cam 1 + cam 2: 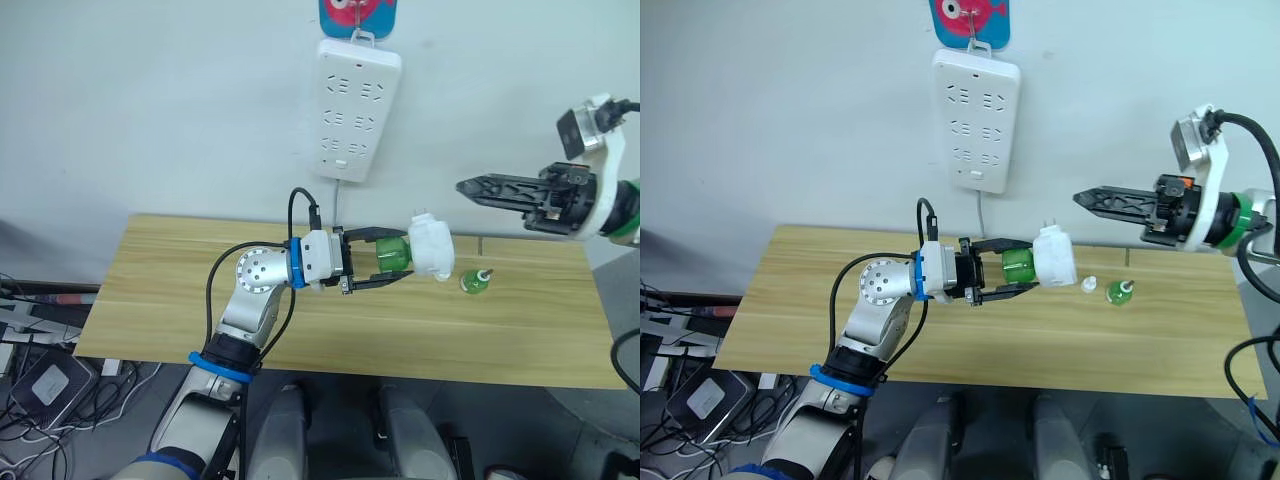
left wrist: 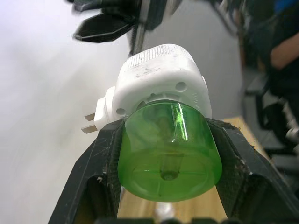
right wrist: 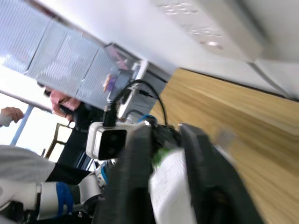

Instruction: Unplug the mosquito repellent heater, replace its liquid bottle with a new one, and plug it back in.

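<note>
The mosquito repellent heater (image 1: 432,246) is unplugged and held above the tabletop (image 1: 200,300), its prongs up. The left end effector (image 1: 385,266) pinches the green bottle (image 1: 392,256) screwed into it. The right end effector (image 1: 475,187) hovers nearby, fingers pressed together. Spread them, grip the white body squarely, then twist it off the bottle. A second bottle (image 1: 475,281) stands beside.

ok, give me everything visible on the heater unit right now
The heater is a small white rounded plastic block with two metal plug prongs sticking out one side, unplugged. A translucent green bottle is fitted into its underside. It lies sideways in the air above the wooden table, below the wall power strip. The left end effector clamps the bottle, not the white body. The right end effector is apart from it.
</note>
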